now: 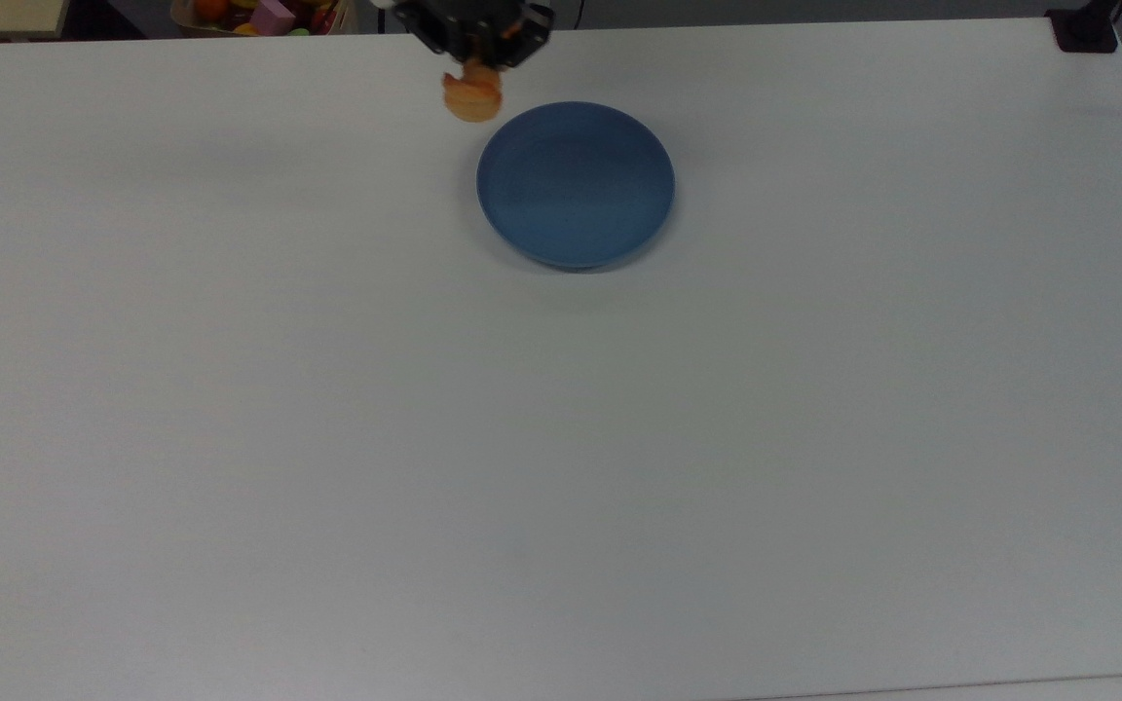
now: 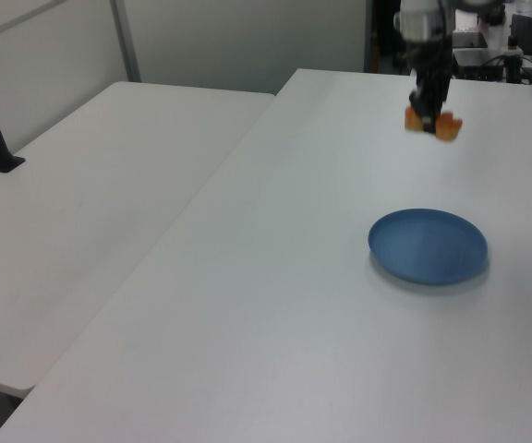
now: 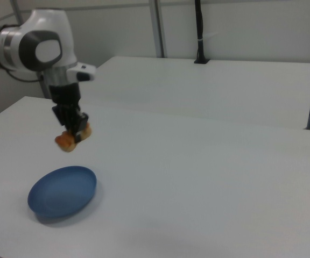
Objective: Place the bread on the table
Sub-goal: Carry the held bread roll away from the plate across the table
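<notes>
Arm raised, fingers clamped on bread, above table, beside plate

No lettering, label, brand, number or sign can be read anywhere here, neither on the arm nor on anything around it.

Arm: glossy white rounded shells with dark grey joint sections (one grey round cap). Black wrist block directly above the black jaws.
</notes>
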You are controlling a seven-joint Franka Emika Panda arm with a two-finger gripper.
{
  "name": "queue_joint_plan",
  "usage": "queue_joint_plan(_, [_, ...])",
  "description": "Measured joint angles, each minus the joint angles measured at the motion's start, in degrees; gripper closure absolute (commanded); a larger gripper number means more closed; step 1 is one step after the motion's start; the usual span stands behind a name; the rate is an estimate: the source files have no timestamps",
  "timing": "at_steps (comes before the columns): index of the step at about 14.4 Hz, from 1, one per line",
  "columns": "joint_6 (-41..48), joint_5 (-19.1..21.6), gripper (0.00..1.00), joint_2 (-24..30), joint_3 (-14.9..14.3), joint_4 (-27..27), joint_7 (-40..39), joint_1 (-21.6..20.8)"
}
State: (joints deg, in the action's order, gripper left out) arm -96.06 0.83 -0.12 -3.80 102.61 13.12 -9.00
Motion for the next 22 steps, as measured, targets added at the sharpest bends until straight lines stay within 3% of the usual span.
queue_joint_plan(5, [0.1,0.1,0.84,-0.6,-0.4,-4.3,-12.7,11.5])
queue_joint_plan(7, [0.1,0.2,0.84,-2.4,-0.6,-4.4,-20.8,18.0])
queue_joint_plan(10, [-3.1,0.2,0.84,-6.4,-0.7,-4.4,-26.5,23.7])
queue_joint_plan(14, [-9.8,0.1,0.81,-11.9,-0.7,-3.0,-27.7,25.5])
queue_joint_plan(18, [-16.4,-1.3,0.63,-16.3,-0.6,0.3,-27.7,25.5])
queue_joint_plan(22, [-19.0,-1.5,0.39,-17.5,-0.6,2.0,-27.7,25.6])
